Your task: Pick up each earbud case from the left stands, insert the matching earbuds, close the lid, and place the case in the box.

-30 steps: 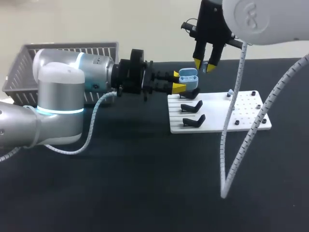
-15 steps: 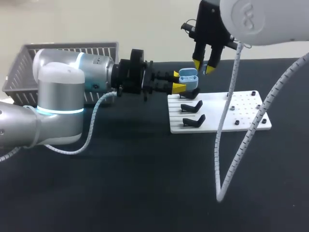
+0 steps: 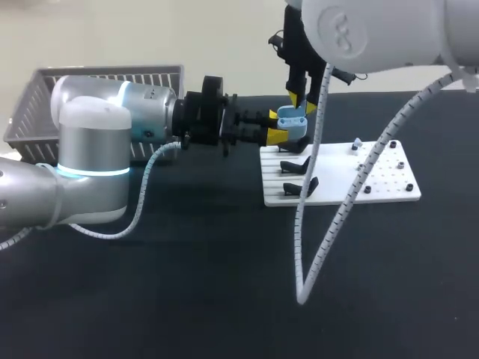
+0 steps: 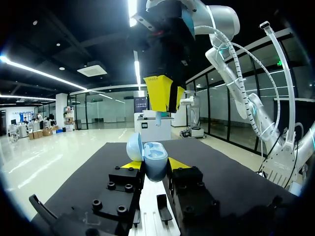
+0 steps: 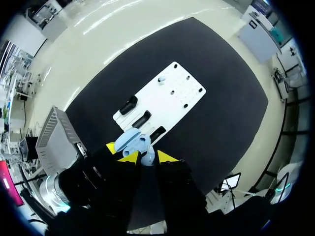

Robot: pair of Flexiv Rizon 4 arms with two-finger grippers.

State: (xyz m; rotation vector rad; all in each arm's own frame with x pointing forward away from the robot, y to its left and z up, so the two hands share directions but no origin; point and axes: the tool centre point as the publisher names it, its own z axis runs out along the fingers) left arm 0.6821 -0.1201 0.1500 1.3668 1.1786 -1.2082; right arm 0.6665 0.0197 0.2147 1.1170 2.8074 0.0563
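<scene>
My left gripper [image 3: 278,125] is shut on a light blue earbud case [image 3: 290,117], held side-on above the far end of the white board [image 3: 340,183]. The case [image 4: 155,160] has its lid open and sits between the left fingers' yellow tips. My right gripper [image 3: 301,101] hangs straight over the case, its fingers pointing down. It is shut on a small light blue earbud [image 4: 158,118], which hovers just above the open case. In the right wrist view the earbud [image 5: 148,157] lies between the right gripper's [image 5: 141,155] tips, with the case [image 5: 129,140] right under it.
The white board carries black stands [image 3: 298,166] on its left half and small pegs, one with a pale piece [image 3: 356,142], on its right half. A grey slatted basket [image 3: 105,78] stands at the back left, behind my left arm. The right arm's white cable [image 3: 322,224] loops down over the board.
My right gripper has moved left and down, from beside the case to directly over its open top. The left arm and the case have not moved.
</scene>
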